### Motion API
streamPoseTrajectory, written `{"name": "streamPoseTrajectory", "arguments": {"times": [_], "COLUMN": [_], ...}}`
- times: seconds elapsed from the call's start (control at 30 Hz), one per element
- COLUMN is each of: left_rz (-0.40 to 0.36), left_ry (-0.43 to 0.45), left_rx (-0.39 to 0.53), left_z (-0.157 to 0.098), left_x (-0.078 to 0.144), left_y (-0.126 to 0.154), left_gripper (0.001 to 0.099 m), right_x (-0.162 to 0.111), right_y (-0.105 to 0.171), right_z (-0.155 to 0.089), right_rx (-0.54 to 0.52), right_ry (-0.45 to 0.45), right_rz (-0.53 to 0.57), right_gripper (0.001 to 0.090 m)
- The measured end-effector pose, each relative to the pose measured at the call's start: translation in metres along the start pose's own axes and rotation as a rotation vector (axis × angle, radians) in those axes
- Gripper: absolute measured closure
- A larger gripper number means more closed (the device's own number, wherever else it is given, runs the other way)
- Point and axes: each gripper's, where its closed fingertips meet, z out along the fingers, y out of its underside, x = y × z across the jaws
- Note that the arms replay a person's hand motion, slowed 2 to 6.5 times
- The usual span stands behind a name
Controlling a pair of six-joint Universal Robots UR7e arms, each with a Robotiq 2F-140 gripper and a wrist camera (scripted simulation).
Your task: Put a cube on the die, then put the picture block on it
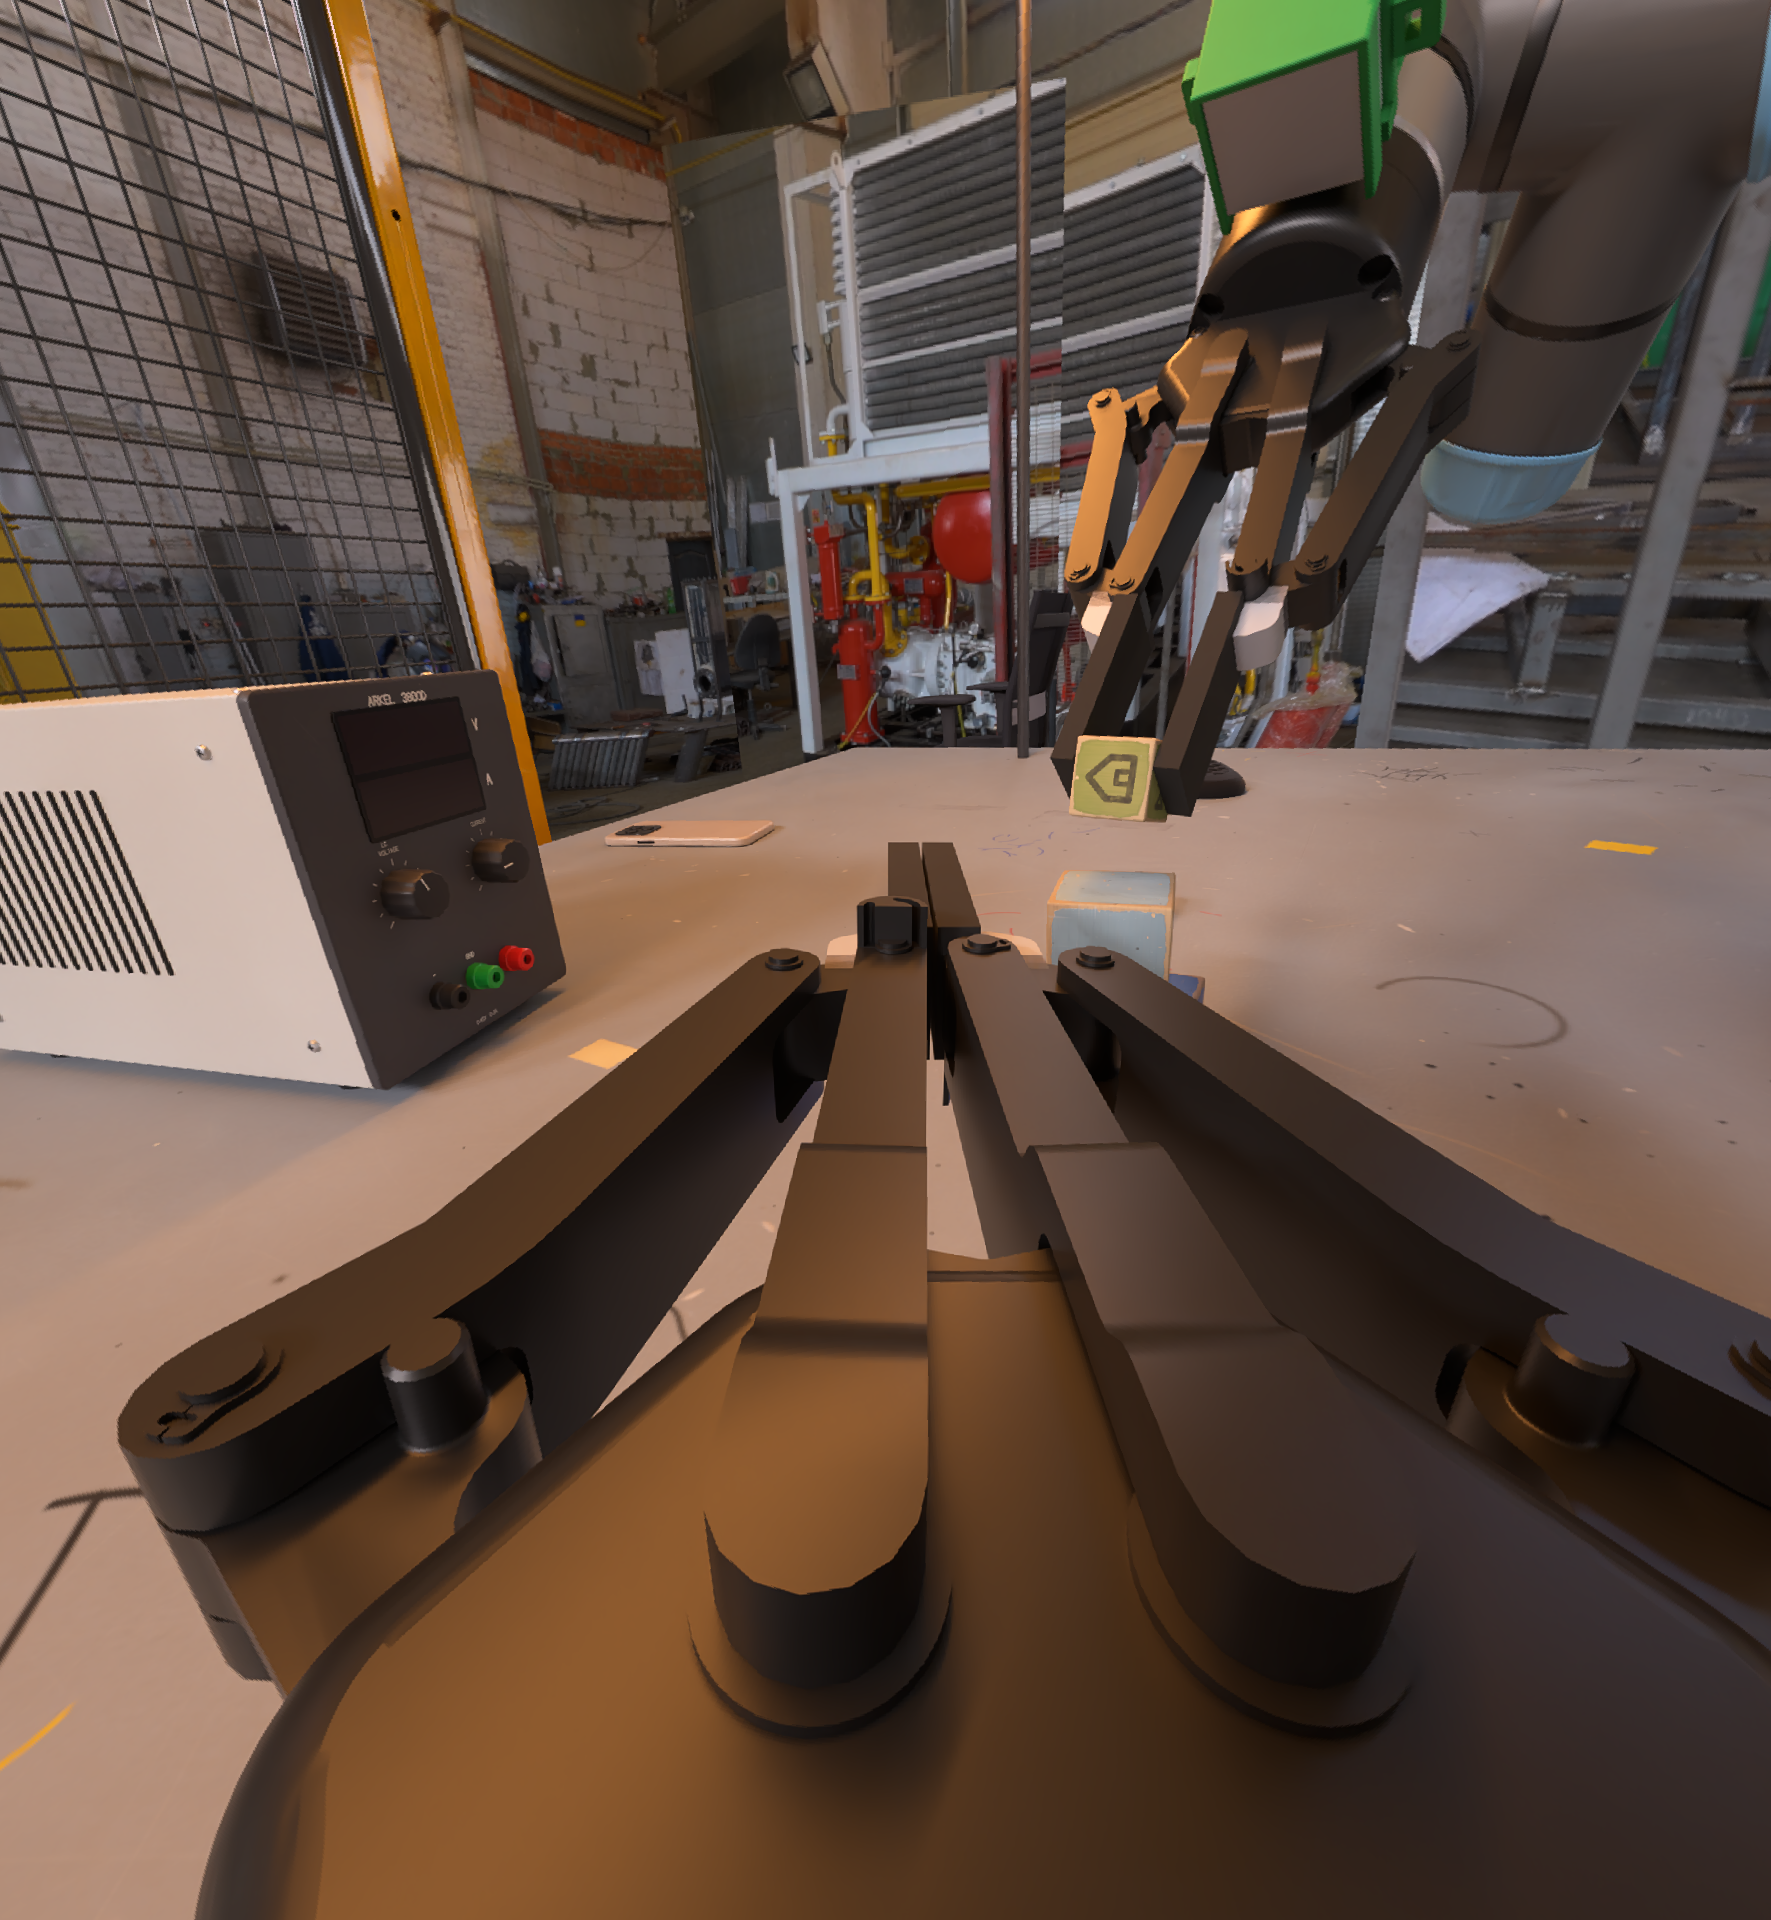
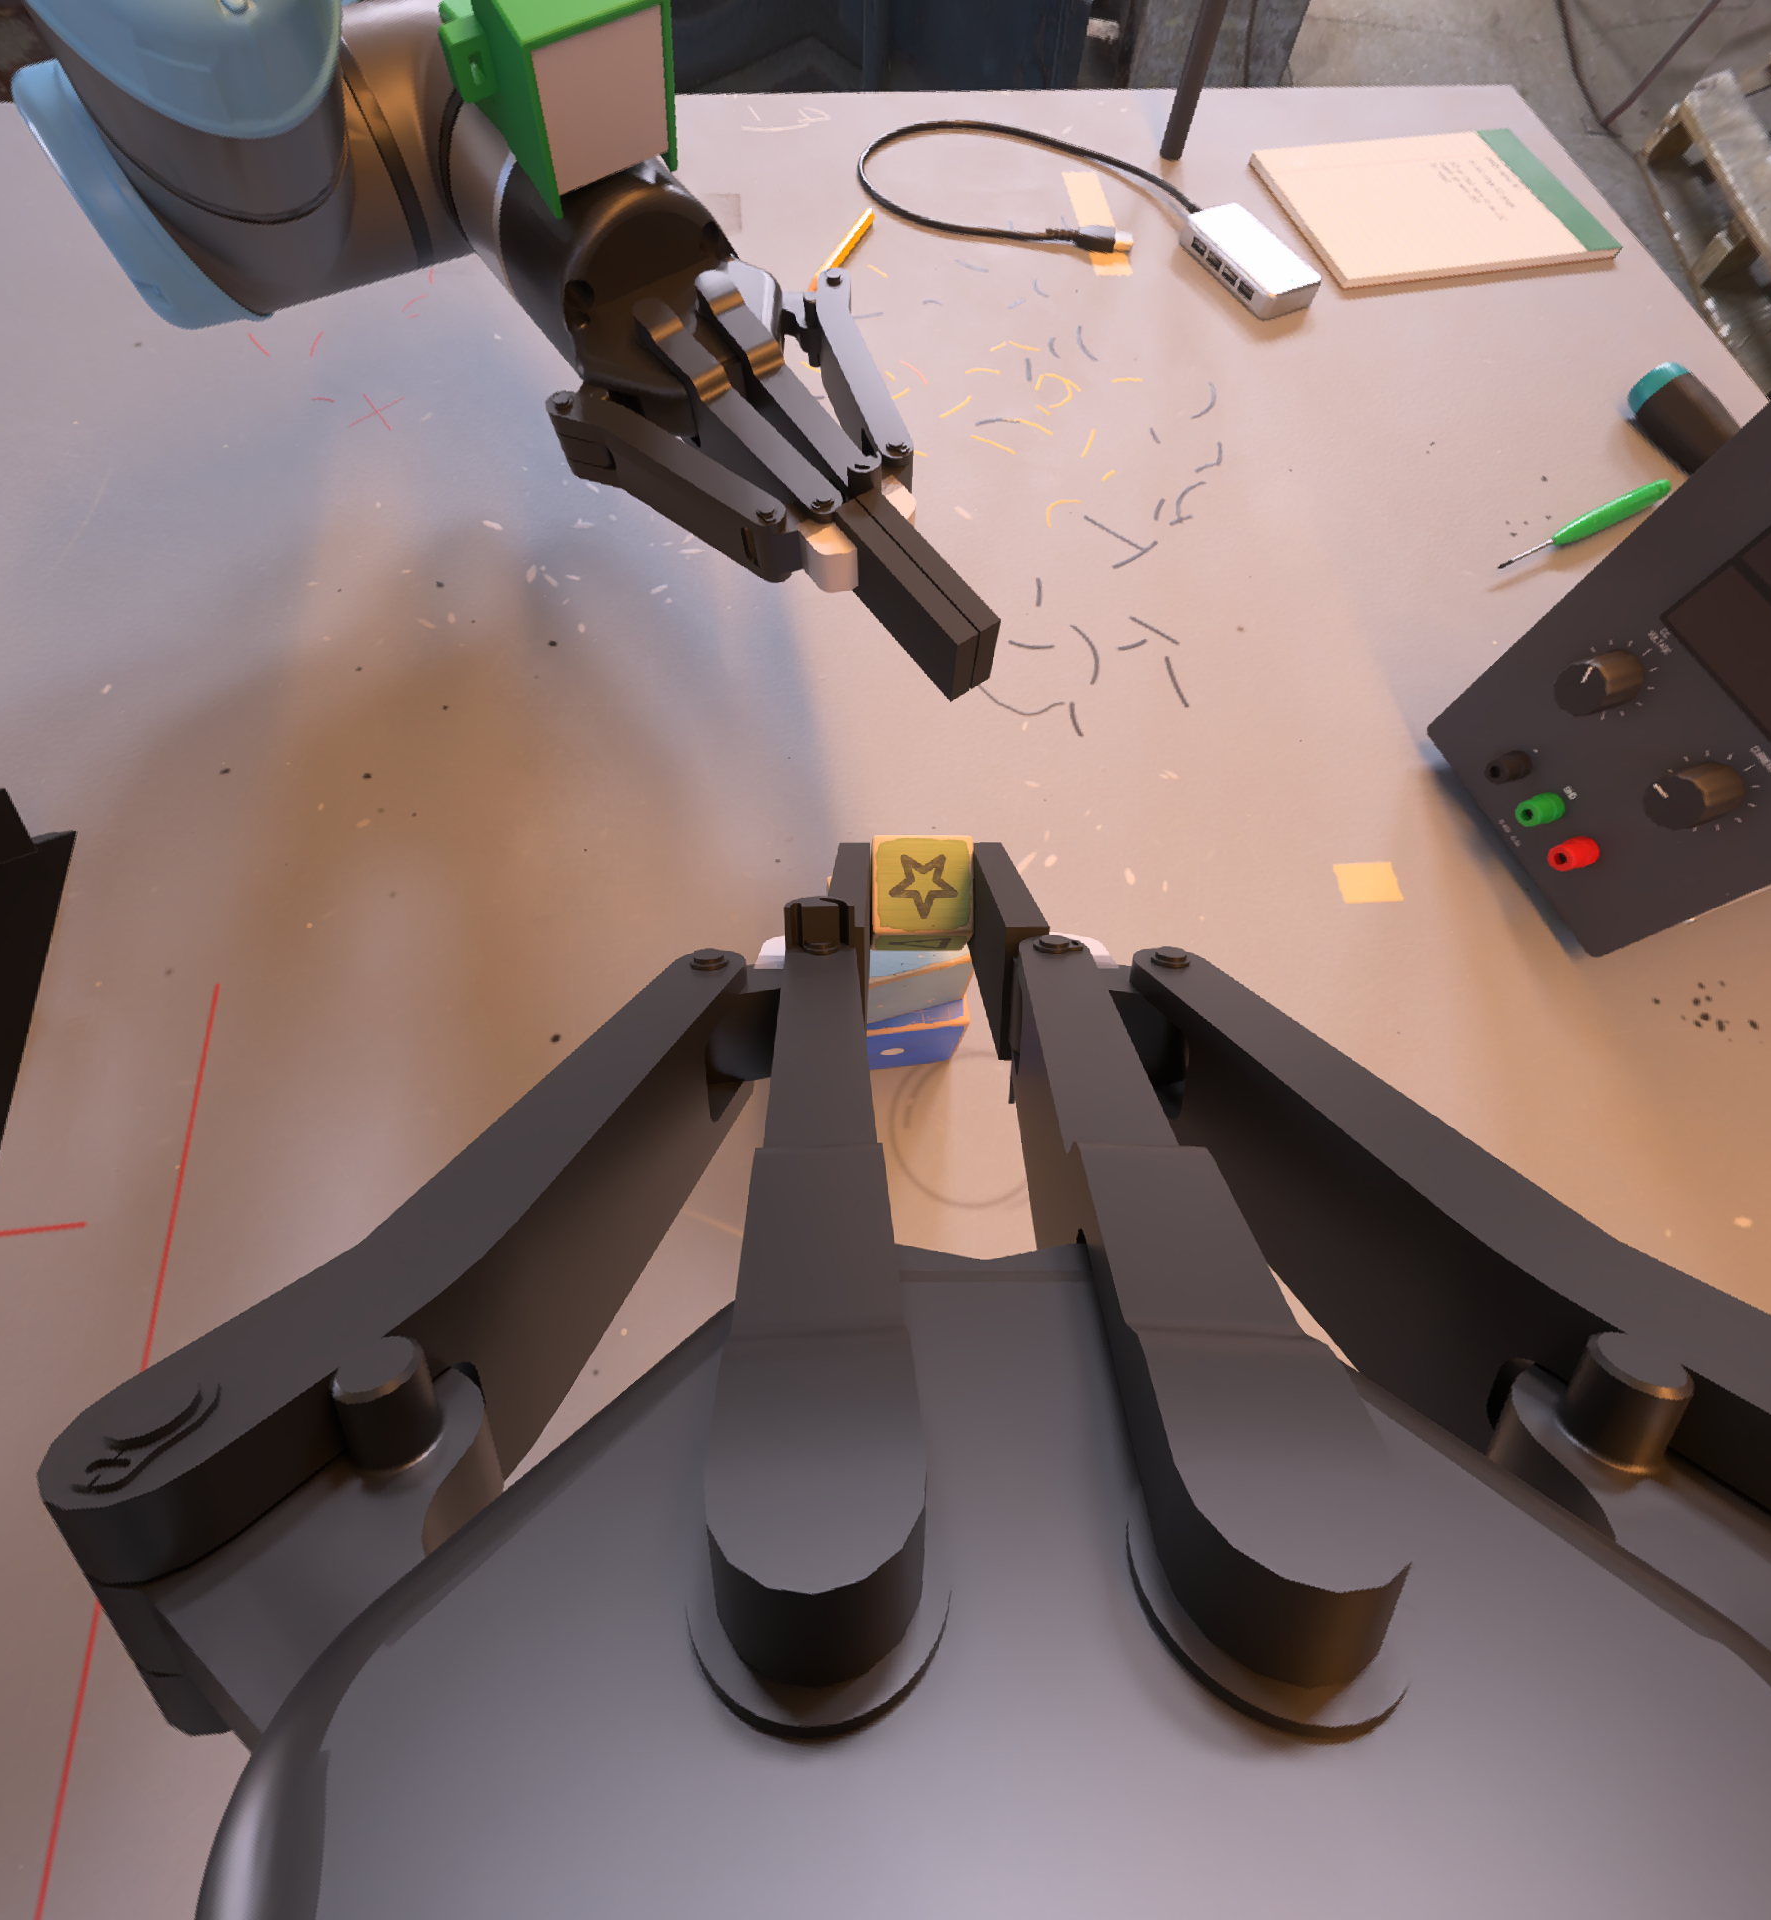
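Observation:
A yellow-green picture block [image 2: 920, 883] with a star on top sits between my right gripper's [image 2: 920, 868] fingers, which are shut on it. Directly under it stands a pale blue cube [image 2: 917, 987] on a blue die [image 2: 912, 1044]. In the left wrist view the right gripper [image 1: 1130, 784] holds the picture block [image 1: 1115, 777] a little above the pale blue cube [image 1: 1109, 914], with a gap between them. The die [image 1: 1187, 985] is mostly hidden there. My left gripper [image 1: 928, 883] is shut and empty, left of the stack; it also shows in the right wrist view [image 2: 964, 644].
A white and black power supply [image 1: 237, 883] stands on the table, also in the right wrist view [image 2: 1691, 727]. A phone [image 1: 689, 833] lies behind it. A USB hub with cable [image 2: 1245, 260], a notepad [image 2: 1432, 203], a green screwdriver [image 2: 1608, 514] and a pencil [image 2: 845, 244] lie on the far side.

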Motion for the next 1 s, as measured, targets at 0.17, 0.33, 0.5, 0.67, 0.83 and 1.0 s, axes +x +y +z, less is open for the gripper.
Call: {"name": "streamPoseTrajectory", "arguments": {"times": [0.17,0.33,0.5,0.67,0.83,1.0], "left_rz": [-0.002,-0.009,-0.022,-0.033,-0.037,-0.038], "left_ry": [0.001,0.003,0.005,0.007,0.009,0.01], "left_rx": [0.001,0.004,0.006,0.007,0.005,0.003], "left_z": [0.0,0.0,-0.001,-0.001,-0.001,0.0], "left_x": [0.0,-0.001,-0.002,-0.003,-0.003,-0.003], "left_y": [0.0,-0.001,-0.001,-0.001,-0.001,0.0], "left_gripper": [0.0992,0.0992,0.0992,0.0992,0.0992,0.0992], "right_x": [-0.002,-0.004,-0.004,-0.006,-0.007,-0.007], "right_y": [0.001,0.002,0.003,0.004,0.005,0.004], "right_z": [0.005,0.01,0.014,0.017,0.02,0.022], "right_rx": [-0.004,-0.014,-0.029,-0.048,-0.064,-0.068], "right_ry": [0.0,-0.001,0.009,0.017,0.021,0.032], "right_rz": [0.018,0.033,0.038,0.035,0.029,0.023], "right_gripper": [0.0651,0.0651,0.0651,0.0651,0.065,0.0651]}}
